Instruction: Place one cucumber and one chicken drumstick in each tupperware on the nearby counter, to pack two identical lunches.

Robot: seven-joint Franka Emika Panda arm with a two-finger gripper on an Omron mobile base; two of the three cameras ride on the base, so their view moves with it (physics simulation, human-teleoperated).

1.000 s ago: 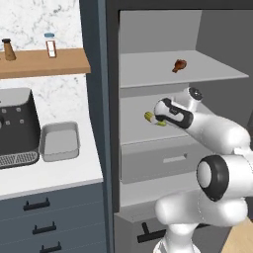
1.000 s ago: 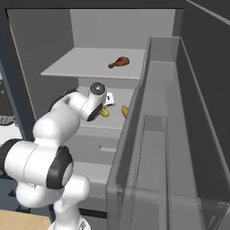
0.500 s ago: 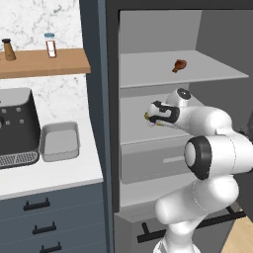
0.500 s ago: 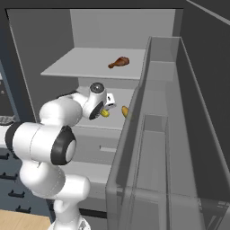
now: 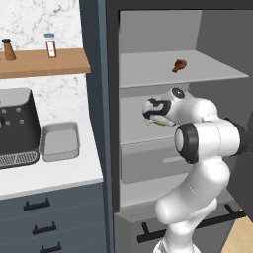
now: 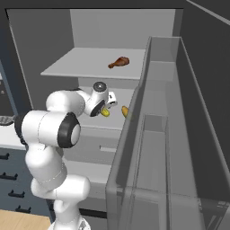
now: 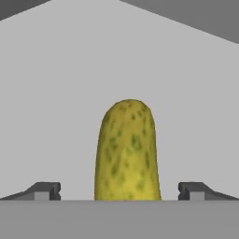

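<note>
Left base view — gripper [image 5: 157,118] reaches into the open fridge at the middle shelf [image 5: 143,133], a bit of the cucumber [image 5: 160,123] peeking under it. Chicken drumstick [image 5: 179,64] lies on the upper shelf [image 5: 197,74], at 1 o'clock from the gripper. Tupperware [image 5: 60,142] sits on the counter [image 5: 49,173] at 9 o'clock, just beside the coffee machine [image 5: 17,126].

Right base view — gripper [image 6: 108,107] over cucumber [image 6: 104,112]; a second orange-brown item [image 6: 125,111] lies at 3 o'clock, drumstick [image 6: 119,62] at 12.

Hand view — cucumber [image 7: 127,151] stands between the two fingertips [image 7: 43,190], jaws spread wide, not touching it.
</note>
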